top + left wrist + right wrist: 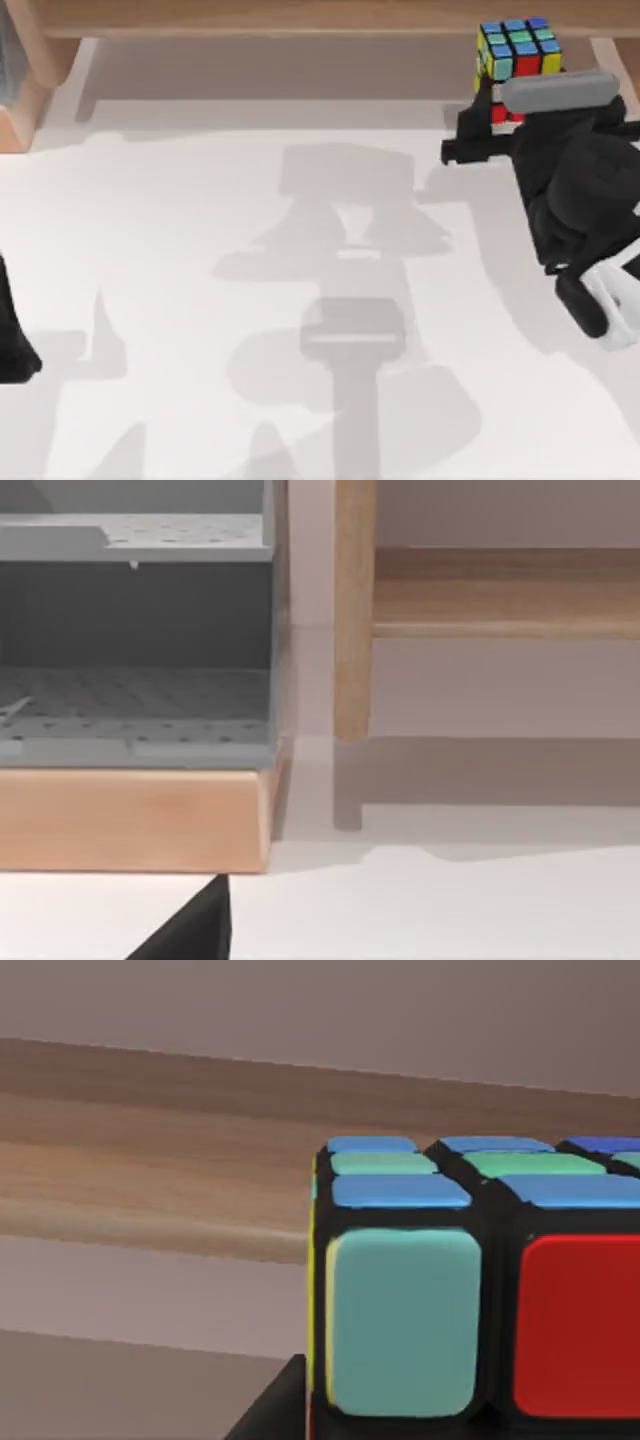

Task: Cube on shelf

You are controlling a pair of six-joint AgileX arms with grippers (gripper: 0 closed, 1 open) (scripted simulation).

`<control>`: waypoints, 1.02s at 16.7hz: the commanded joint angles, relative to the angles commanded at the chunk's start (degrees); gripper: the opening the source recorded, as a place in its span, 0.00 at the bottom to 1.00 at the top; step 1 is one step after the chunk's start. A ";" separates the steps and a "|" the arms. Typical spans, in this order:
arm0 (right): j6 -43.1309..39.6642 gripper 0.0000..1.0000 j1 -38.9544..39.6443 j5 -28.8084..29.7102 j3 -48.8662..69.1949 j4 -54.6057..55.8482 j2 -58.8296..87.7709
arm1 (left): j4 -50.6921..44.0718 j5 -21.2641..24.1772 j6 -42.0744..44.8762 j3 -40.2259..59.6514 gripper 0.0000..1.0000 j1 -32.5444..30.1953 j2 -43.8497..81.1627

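The cube (518, 50), black-gridded with blue, green, red and yellow stickers, is held off the table at the back right, just in front of the shelf's board (250, 15). My right gripper (505, 118) is shut on its lower part. In the right wrist view the cube (450, 1290) sits very close, its top about level with the light-brown shelf (150, 1160) behind it. My left arm (12, 345) is parked at the table's left edge.
A grey rack on a wooden base (130, 680) stands at the far left, next to the shelf's wooden leg (352, 610). The white tabletop (200, 300) lies open between the two arms.
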 joint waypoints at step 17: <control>1.10 0.00 -2.06 -4.41 11.76 5.21 1.34 | 0.00 0.00 0.00 0.00 1.00 0.00 0.00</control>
